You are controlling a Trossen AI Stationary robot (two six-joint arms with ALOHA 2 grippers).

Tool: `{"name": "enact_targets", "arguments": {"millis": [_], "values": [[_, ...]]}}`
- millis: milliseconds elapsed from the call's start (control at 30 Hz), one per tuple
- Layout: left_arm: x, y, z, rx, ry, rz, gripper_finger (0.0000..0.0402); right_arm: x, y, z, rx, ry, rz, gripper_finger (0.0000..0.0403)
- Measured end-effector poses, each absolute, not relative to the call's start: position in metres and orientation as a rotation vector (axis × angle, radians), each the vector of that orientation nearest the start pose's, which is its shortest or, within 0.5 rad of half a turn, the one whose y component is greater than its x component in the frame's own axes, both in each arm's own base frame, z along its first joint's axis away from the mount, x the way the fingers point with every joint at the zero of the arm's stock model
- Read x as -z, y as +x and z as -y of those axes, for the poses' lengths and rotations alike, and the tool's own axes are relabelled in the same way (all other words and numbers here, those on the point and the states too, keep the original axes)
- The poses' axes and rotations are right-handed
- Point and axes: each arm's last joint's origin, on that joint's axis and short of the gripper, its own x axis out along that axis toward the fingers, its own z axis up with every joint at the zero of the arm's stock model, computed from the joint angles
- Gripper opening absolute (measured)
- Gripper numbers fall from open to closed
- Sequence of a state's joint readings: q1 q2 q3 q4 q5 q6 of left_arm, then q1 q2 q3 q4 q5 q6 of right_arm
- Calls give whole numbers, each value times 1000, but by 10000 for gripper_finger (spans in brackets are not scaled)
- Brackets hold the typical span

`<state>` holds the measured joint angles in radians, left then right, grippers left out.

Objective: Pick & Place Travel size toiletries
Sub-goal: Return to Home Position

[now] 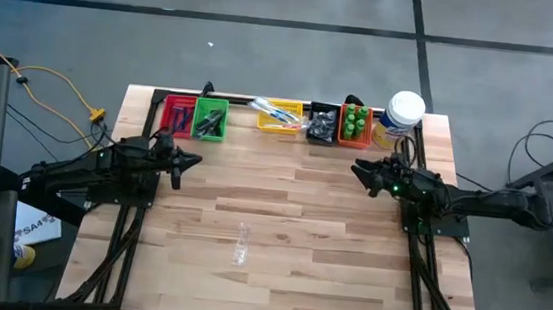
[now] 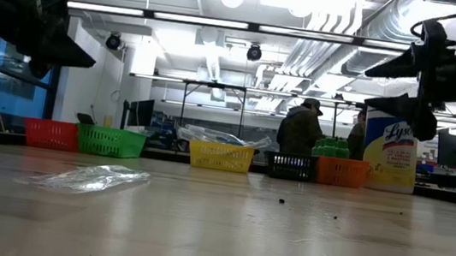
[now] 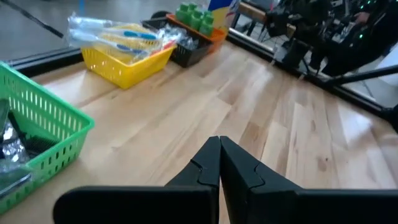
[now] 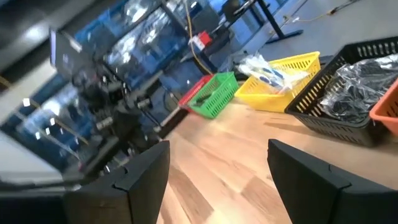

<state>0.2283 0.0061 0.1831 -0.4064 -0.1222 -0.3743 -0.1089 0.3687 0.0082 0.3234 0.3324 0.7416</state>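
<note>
Wrapper (image 2: 84, 178), clear, one, lay on the near table (image 1: 329, 240). Beyond it the left gripper (image 3: 219, 140) hung empty, fingers pressed together; the right gripper (image 4: 217, 149) hung empty, fingers partly open. Five bins lined the far edge: red bin (image 2: 51, 134); green bin (image 2: 111, 141), holding black combs (image 1: 209, 122); yellow bin (image 2: 220, 156), wrapped toothbrushes (image 3: 124, 34); black bin (image 2: 290, 166), dark puffs (image 4: 354, 93); orange bin (image 2: 342, 171), green bottles (image 2: 329, 147). One white jar (image 2: 389, 151) beside the orange bin read "Lyso".

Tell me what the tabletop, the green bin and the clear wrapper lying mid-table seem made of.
Tabletop: wood, joined strips with visible grain, matte.
Green bin: probably moulded plastic, open lattice walls, slight sheen.
Clear wrapper: apparently thin plastic film, crinkled, see-through, catching glints.
</note>
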Motion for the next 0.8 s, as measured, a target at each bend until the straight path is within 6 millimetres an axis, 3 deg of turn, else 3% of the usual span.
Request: {"name": "enact_targets", "arguments": {"millis": [267, 800], "values": [[-184, 78, -22, -390, -378, -174, 0, -159, 117, 27, 424, 612, 30, 258], [-184, 78, -22, -391, -378, -181, 0, -155, 117, 26, 430, 609, -5, 258]]}}
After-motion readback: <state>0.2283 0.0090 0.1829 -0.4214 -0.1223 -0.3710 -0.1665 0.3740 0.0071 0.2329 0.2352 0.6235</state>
